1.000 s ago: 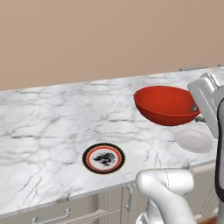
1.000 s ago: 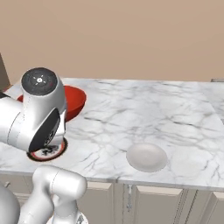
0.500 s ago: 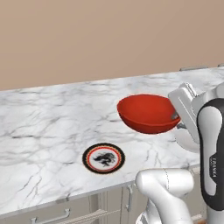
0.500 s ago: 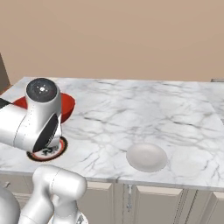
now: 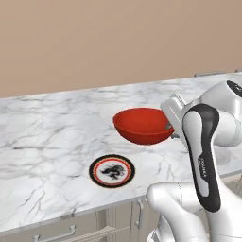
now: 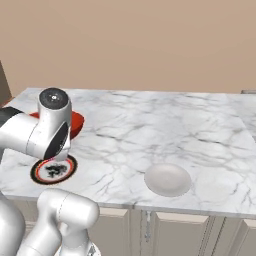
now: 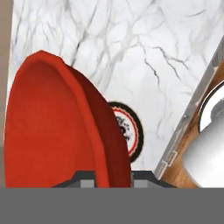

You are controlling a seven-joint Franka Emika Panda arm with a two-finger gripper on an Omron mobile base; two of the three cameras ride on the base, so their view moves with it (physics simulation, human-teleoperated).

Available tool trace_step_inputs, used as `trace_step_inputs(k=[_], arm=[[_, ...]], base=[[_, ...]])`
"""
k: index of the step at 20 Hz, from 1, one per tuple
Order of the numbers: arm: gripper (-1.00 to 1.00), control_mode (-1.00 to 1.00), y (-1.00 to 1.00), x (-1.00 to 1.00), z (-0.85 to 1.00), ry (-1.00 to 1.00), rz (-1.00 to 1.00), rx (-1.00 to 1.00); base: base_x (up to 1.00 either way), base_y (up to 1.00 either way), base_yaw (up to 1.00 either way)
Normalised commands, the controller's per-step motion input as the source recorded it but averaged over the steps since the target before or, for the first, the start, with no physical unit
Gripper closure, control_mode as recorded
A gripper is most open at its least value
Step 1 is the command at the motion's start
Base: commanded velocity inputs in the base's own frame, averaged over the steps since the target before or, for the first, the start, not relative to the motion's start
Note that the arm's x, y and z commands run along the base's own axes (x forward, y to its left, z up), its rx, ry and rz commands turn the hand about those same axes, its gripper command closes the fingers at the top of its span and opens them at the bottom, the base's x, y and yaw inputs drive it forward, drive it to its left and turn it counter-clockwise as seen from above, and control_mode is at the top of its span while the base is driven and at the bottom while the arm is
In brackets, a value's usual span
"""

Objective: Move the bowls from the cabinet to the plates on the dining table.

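- Above marble table [image 5: 42,123]: gripper [image 7: 113,177] clamps red bowl [image 5: 143,125] by rim.
- Risk: bowl off-centre vs plate [image 5: 112,170], w/ early release could miss it.

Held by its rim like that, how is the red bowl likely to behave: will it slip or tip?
The red bowl looks rigid and glossy, so probably slippery. The gripper pinches one rim edge only, so it may tilt. Its rounded base could rock on the plate.
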Motion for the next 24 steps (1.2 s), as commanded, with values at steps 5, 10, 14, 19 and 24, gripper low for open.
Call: trace_step_inputs(k=[5,10,14,19,24], arm=[[1.00,-1.00,0.24,0.00,-0.46,0.01,0.00,0.00],[1.00,-1.00,0.19,0.02,-0.55,0.00,0.00,0.00],[1.00,-1.00,0.21,0.05,-0.47,0.00,0.00,0.00],[1.00,-1.00,0.21,0.12,-0.38,0.00,0.00,0.00],[1.00,-1.00,0.17,0.09,-0.35,0.00,0.00,0.00]], base=[[0.00,0.00,0.00],[0.00,0.00,0.00],[0.00,0.00,0.00],[0.00,0.00,0.00],[0.00,0.00,0.00]])
